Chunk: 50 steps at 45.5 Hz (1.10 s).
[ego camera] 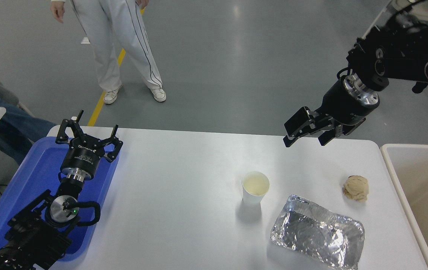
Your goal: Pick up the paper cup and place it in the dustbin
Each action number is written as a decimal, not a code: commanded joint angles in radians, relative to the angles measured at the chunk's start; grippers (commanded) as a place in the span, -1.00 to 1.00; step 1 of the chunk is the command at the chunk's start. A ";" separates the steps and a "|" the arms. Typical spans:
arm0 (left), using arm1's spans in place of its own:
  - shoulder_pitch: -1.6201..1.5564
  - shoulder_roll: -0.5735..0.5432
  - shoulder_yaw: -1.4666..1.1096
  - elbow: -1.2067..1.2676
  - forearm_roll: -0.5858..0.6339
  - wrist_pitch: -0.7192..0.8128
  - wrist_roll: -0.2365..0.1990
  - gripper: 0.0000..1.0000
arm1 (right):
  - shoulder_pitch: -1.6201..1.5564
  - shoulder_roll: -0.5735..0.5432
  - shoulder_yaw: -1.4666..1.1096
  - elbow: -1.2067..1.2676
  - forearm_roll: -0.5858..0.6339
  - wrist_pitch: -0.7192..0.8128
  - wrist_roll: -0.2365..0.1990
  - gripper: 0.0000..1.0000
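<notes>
Fingers of the right gripper (306,135) are seen spread apart and empty, held in the air above the far edge of the counter (184,210), well apart from the paper cup (255,188). That cup is found upright near the middle of the counter, its mouth open and nothing touching it; a foil tray (317,237) lies just beside it on the near right, and a crumpled paper ball (355,188) sits further right. The dustbin (390,165) is placed off the counter's right end. The left gripper (86,135) is parked over a blue tray (19,195), its fingers also open.

The reach is judged to be the step in hand. It is best done by lowering the fingers on either side of the cup wall below the rim, with the foil tray kept clear. Only a light squeeze is called for, since a thin paper cup is likely to be crushed or tipped by a hard one.
</notes>
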 commanded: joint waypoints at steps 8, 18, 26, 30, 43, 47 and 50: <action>0.000 0.000 0.000 0.000 0.000 0.001 0.000 1.00 | 0.143 0.068 -0.037 0.016 0.013 0.002 -0.048 1.00; 0.000 0.000 0.000 0.000 0.000 0.000 0.000 1.00 | 0.192 0.041 -0.164 0.018 0.134 0.002 -0.047 1.00; 0.000 0.000 0.000 -0.001 0.000 0.000 0.000 1.00 | 0.190 0.036 -0.195 0.038 0.171 0.002 -0.045 1.00; 0.000 0.000 0.000 0.000 0.000 0.000 0.000 1.00 | 0.189 0.038 -0.201 0.077 0.160 0.002 -0.047 1.00; 0.001 0.000 0.000 0.000 0.000 0.000 0.000 1.00 | 0.192 0.044 -0.188 0.119 0.013 0.002 -0.077 1.00; 0.000 0.000 0.000 -0.001 0.000 0.000 0.000 1.00 | 0.206 0.038 -0.152 0.128 0.008 0.002 -0.085 1.00; 0.000 0.000 0.000 0.000 0.000 0.001 0.000 1.00 | 0.218 0.036 -0.136 0.130 0.022 0.002 -0.085 1.00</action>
